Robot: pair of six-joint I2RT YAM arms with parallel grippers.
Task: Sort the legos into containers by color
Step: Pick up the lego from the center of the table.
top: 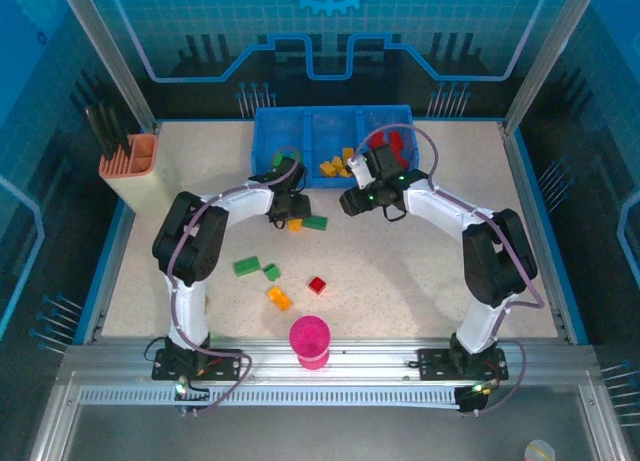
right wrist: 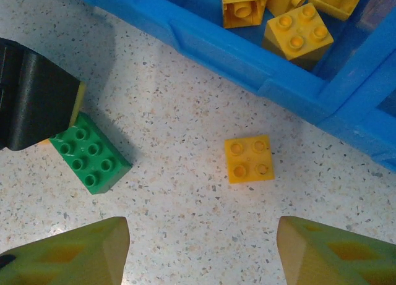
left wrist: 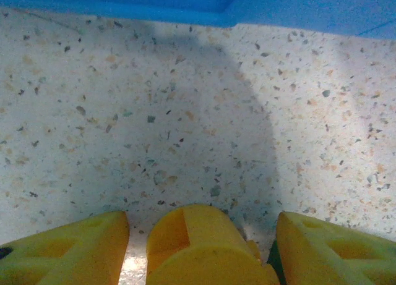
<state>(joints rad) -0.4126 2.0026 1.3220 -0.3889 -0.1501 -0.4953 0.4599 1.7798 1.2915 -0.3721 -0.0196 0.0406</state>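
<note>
- Blue tray (top: 260, 141) sits at the far side of the table (top: 420, 281) in the top view. Its three bins hold green, yellow and red bricks. Loose bricks (top: 279, 298) lie near the pink cup (top: 310, 341). Both arms are working just in front of the tray.
- Left wrist: left jaws apart, straddling a yellow brick (left wrist: 198, 248) on the table. Slim gaps each side, not clamped. An off-centre squeeze could twist it or pop it out.
- Right wrist: right jaws wide apart and empty above another yellow brick (right wrist: 249, 159). A green brick (right wrist: 91, 159) lies right beside the left arm's black housing (right wrist: 31, 102). The arms are close, so they could collide or shove the green one.
</note>
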